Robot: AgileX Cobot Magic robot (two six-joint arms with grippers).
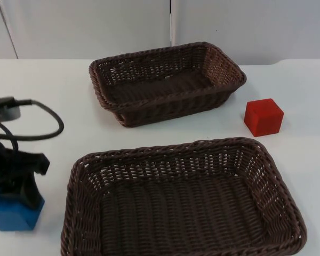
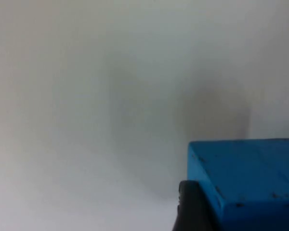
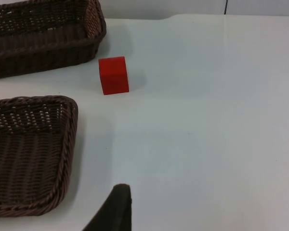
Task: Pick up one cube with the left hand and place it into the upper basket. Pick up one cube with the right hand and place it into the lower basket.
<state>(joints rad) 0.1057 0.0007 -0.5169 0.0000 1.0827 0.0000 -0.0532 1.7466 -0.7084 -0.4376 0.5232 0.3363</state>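
Left gripper [image 1: 22, 196] sits down over the blue cube [image 1: 13, 213] left of the lower basket [image 1: 74, 176], grasp undeterminable; I judge the first pick in hand, next lift toward the upper basket [image 1: 104, 90]; right arm waits, red cube [image 1: 263, 117] untouched.

White table [image 1: 69, 90], two wicker baskets [image 1: 165, 82] [image 1: 181, 202], red cube [image 1: 263, 117], blue cube [image 1: 10, 213]

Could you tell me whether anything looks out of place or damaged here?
Nothing stands out. Both baskets sit upright and intact, the red cube rests flat, and the left claw is at the blue cube.
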